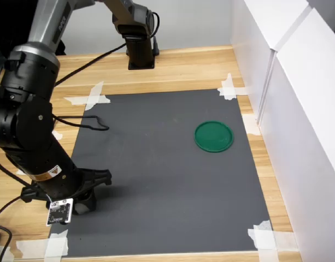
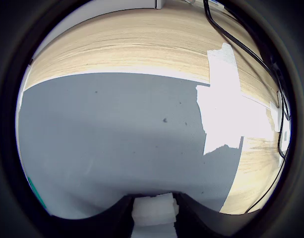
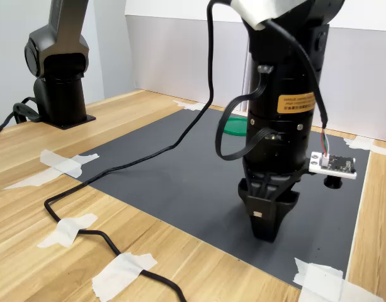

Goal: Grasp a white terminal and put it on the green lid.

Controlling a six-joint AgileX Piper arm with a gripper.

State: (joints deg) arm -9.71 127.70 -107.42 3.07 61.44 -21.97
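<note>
Grey mat [image 1: 167,180], gripper [image 2: 152,218] clamping white terminal [image 2: 152,210]; I lift straight, carry to green lid [image 1: 213,136].

Tiny white terminal [image 2: 152,210], ridged and a bit translucent, wedged between dark jaws just over the grey mat. Green lid [image 1: 213,136]: flat, round, raised rim, well apart from it.

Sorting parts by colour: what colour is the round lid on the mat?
Dark green; the green lid shows best in the first exterior view.
</note>
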